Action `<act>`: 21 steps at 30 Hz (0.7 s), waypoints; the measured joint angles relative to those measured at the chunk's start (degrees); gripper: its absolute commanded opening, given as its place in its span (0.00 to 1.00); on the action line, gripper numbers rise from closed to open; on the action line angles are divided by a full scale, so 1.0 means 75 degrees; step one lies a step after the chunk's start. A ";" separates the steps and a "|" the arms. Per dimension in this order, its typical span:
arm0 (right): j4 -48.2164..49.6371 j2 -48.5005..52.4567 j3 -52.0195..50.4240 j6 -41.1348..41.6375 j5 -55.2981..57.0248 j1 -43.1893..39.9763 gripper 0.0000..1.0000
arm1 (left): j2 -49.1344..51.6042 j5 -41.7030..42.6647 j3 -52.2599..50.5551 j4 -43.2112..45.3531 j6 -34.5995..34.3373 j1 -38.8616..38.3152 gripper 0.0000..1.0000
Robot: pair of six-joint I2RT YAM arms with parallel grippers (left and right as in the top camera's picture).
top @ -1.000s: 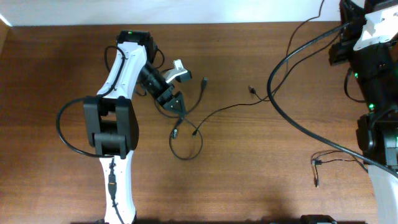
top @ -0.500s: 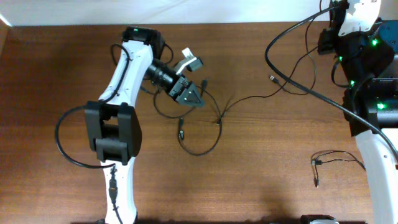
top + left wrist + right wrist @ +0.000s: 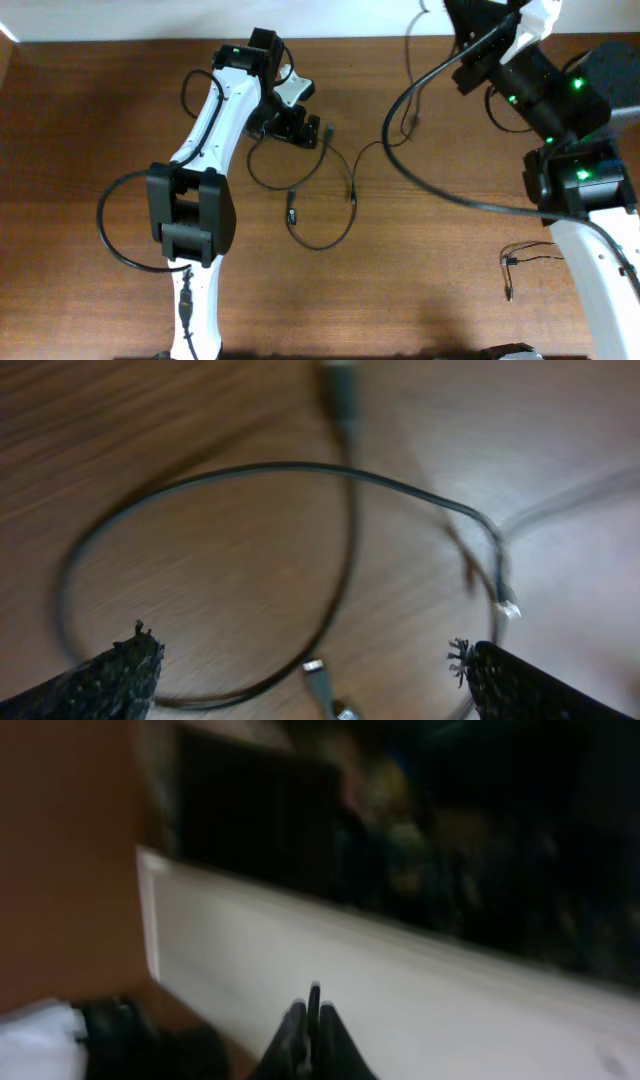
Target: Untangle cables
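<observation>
Left gripper (image 3: 310, 685): the black textured fingertips (image 3: 120, 675) stand wide apart with nothing held. Between them and just beyond, thin black flexible cables (image 3: 250, 470) lie in a loop on the brown wooden table (image 3: 200, 560). A small plug (image 3: 340, 400) lies past the loop's far side. Right gripper (image 3: 312, 1035): dark fingers pressed together; whether anything sits between them cannot be told. Beyond their tips lies a blurred pale band (image 3: 400, 980).

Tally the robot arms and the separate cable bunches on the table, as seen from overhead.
Robot arms: 2 (left arm, right arm)
Cable bunches: 2 (central tangle, loose cord at right)
Total: 4
</observation>
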 measured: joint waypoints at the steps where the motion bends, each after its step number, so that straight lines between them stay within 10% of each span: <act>1: 0.0312 -0.0061 0.0003 0.0064 -0.0210 0.0178 0.04 | 0.0000 -0.0245 0.0000 0.0108 -0.0411 0.0023 0.99; 16: 0.1915 -0.1279 0.0009 0.0446 -0.0697 0.0973 0.04 | 0.0000 -0.0501 0.0000 0.1612 -0.1964 0.0105 0.99; 21: 0.2063 -0.1288 0.0009 0.0525 -0.0638 0.0973 0.04 | 0.0000 0.0306 0.0006 0.0423 -0.1515 -0.0245 0.99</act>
